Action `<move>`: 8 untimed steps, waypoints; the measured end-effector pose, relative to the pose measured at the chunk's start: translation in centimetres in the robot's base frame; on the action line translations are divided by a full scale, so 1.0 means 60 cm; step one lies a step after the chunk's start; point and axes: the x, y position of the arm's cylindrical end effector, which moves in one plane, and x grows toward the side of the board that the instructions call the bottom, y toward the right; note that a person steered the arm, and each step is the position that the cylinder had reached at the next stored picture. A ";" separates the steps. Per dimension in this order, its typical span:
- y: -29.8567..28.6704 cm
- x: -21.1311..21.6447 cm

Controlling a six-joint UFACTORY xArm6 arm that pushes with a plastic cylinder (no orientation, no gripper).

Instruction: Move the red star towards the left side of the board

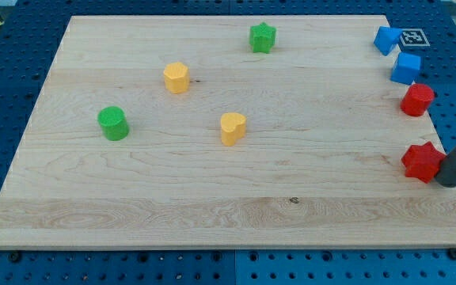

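1. The red star (422, 161) sits at the far right edge of the surface (236, 214), low on the view's right, so judged by position it has the whole width left to cross.
2. My tip (447, 183) is pressed against the star's right side, or just beside it; I cannot tell whether they truly touch. I carry no fingers, only this rod, so nothing is grasped.
3. Above the star lie a red cylinder-like block (417, 100) and two blue blocks (405, 69) (387, 39), all near the right edge.
4. Leftward stand a yellow heart-like block (233, 127), a yellow block (176, 77), a green star (263, 37) and a green cylinder (113, 123).
5. A straight leftward push looks likely to pass below the yellow heart-like block.
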 end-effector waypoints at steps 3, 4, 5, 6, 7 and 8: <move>0.018 -0.040; 0.016 -0.022; 0.003 -0.022; 0.002 -0.041; 0.003 -0.043; -0.010 -0.043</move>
